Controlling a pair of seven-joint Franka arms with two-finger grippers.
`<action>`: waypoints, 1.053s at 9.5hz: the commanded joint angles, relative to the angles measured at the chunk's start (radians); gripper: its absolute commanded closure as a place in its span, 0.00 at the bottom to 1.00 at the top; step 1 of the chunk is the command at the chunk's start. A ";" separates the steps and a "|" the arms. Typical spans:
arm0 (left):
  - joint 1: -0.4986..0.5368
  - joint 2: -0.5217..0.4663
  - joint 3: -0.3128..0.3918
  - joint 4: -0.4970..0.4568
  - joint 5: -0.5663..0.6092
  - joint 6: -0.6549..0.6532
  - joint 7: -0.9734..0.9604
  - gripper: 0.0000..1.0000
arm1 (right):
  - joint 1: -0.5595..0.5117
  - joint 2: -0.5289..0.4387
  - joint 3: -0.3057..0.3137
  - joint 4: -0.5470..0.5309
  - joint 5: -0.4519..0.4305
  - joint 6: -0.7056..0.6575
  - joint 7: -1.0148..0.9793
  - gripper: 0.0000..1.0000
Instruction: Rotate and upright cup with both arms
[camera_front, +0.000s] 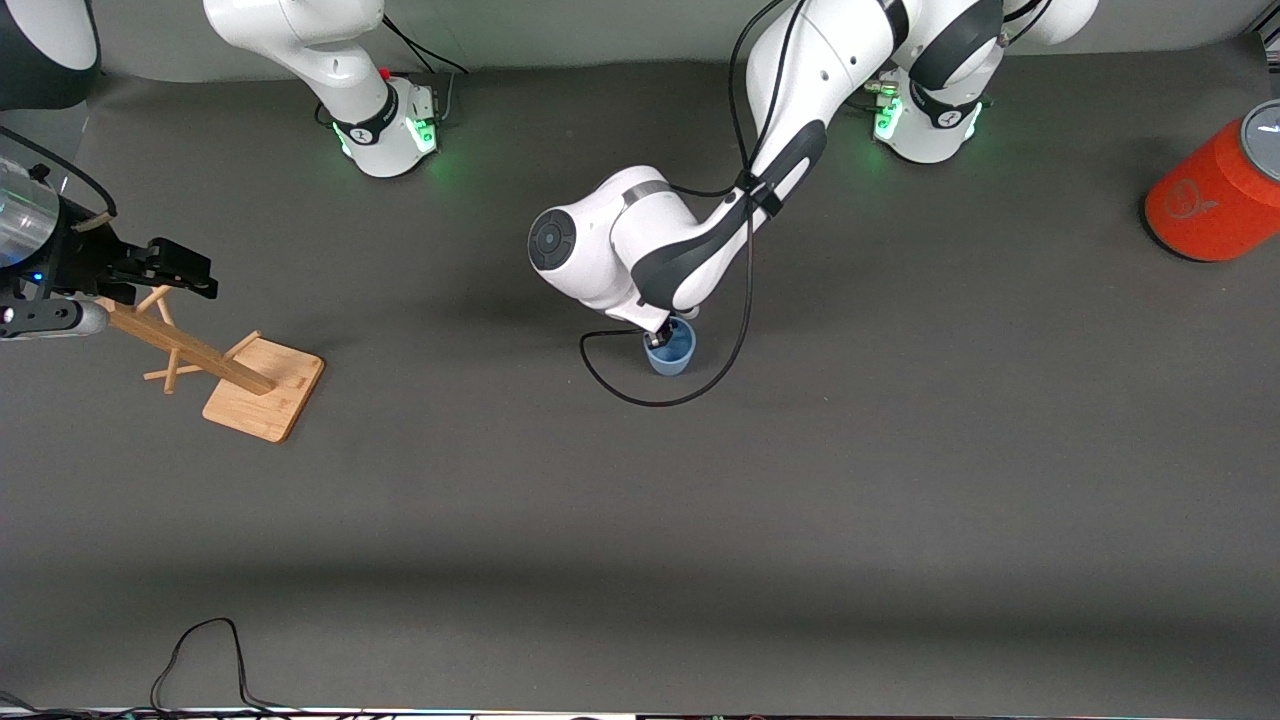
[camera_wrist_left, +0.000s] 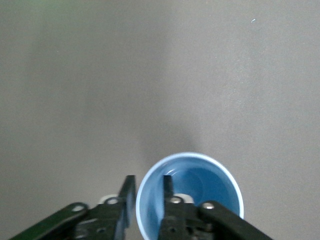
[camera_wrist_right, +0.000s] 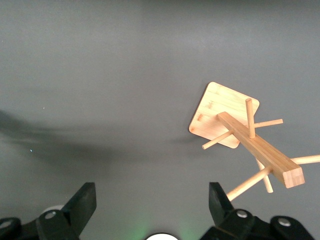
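Note:
The light-blue cup (camera_front: 672, 350) stands upright on the dark table, mouth up, about mid-table. My left gripper (camera_front: 662, 333) reaches down onto its rim. In the left wrist view the cup (camera_wrist_left: 200, 180) shows its open mouth, and the left gripper (camera_wrist_left: 147, 187) straddles the wall with one finger outside and one finger inside. The jaws stand slightly apart, with a gap between the inner finger and the wall. My right gripper (camera_front: 185, 272) hangs open and empty over the wooden rack at the right arm's end of the table. The right wrist view shows the right gripper (camera_wrist_right: 152, 200) with wide jaws.
A wooden peg rack (camera_front: 262, 390) stands on its square base at the right arm's end, also in the right wrist view (camera_wrist_right: 235, 125). A large orange cylinder with a grey top (camera_front: 1215, 195) lies at the left arm's end. A black cable (camera_front: 200, 660) runs along the near edge.

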 joint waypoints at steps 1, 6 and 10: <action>-0.006 -0.018 -0.001 -0.012 0.008 0.002 -0.046 0.00 | -0.059 -0.002 0.088 0.005 0.000 -0.012 0.003 0.00; 0.081 -0.114 -0.011 -0.001 -0.225 -0.118 0.490 0.00 | -0.050 0.006 0.085 0.007 0.027 -0.012 0.011 0.00; 0.368 -0.283 -0.004 -0.009 -0.319 -0.284 1.049 0.00 | -0.056 0.014 0.079 0.010 0.049 -0.009 0.017 0.00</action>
